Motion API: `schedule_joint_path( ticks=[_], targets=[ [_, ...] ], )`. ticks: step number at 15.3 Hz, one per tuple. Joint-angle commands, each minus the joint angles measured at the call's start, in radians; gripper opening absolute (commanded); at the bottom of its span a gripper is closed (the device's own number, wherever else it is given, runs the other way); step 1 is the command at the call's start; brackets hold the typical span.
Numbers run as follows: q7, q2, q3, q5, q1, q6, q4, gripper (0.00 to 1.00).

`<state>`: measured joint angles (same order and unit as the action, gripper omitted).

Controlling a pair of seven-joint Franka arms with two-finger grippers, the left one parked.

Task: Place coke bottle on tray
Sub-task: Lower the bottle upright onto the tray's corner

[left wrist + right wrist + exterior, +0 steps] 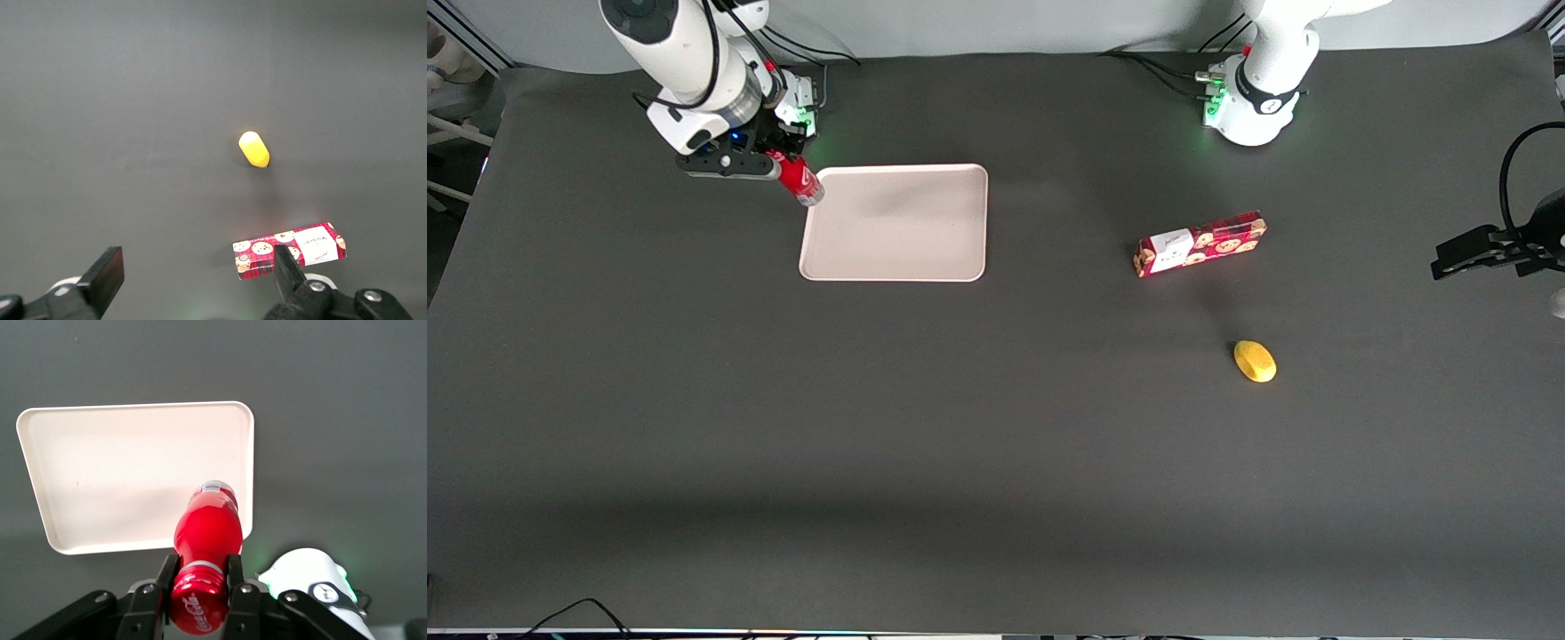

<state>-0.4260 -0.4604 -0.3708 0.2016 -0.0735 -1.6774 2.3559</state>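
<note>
My right gripper point(780, 165) is shut on the coke bottle point(799, 181), a small red bottle with a red cap. It holds the bottle by the neck, tilted, in the air above the corner of the tray point(907, 240) that lies farthest from the front camera, toward the working arm's end. In the right wrist view the gripper point(200, 572) pinches the neck just under the cap, and the bottle point(208, 527) hangs over the tray's rim point(245, 453). The tray is pale pinkish-beige and holds nothing.
A long red cookie box point(1200, 244) lies toward the parked arm's end of the table. A yellow lemon-like object point(1255, 361) lies nearer the front camera than the box. Both show in the left wrist view: the box point(267, 250) and the yellow object point(254, 149).
</note>
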Motion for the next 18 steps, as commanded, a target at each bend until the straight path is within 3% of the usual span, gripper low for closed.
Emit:
schedule_joint_path(
  ticks=[1, 5, 8, 18],
  targets=[
    [-0.019, -0.058, 0.003, 0.036, -0.018, -0.122, 0.137, 0.0],
    [-0.033, -0.055, -0.013, 0.036, -0.029, -0.283, 0.255, 0.0],
    [-0.034, -0.046, -0.069, 0.082, -0.028, -0.375, 0.316, 0.0],
    [-0.045, -0.001, -0.125, 0.087, -0.019, -0.536, 0.411, 0.0]
  ],
)
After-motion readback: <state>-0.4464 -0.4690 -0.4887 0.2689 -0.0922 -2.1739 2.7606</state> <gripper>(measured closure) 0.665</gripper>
